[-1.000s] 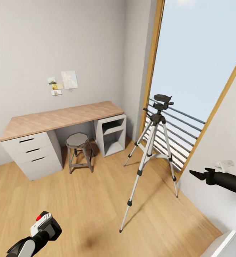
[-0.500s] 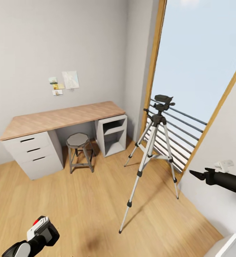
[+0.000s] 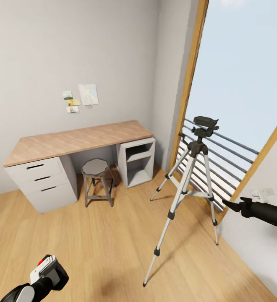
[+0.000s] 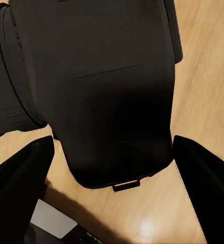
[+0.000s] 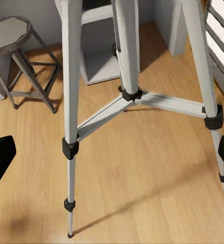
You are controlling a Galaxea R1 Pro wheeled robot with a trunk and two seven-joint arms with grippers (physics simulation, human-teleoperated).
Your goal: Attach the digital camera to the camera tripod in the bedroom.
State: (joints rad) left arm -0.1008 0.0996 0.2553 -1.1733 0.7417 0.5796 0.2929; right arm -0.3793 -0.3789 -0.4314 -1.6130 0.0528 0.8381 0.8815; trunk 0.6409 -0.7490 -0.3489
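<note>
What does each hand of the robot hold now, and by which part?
The left hand grips the small black digital camera around its body, fingers on either side beside the lens. The right hand holds nothing, pointing toward the silver-legged tripod.

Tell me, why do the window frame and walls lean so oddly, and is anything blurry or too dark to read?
Head view: a wide lens tilts the window frame; the camera tripod is sharp. Left wrist view: the digital camera is a near-featureless black mass, with a pale glare spot on the floor. Right wrist view: the tripod legs cast soft shadows.
</note>
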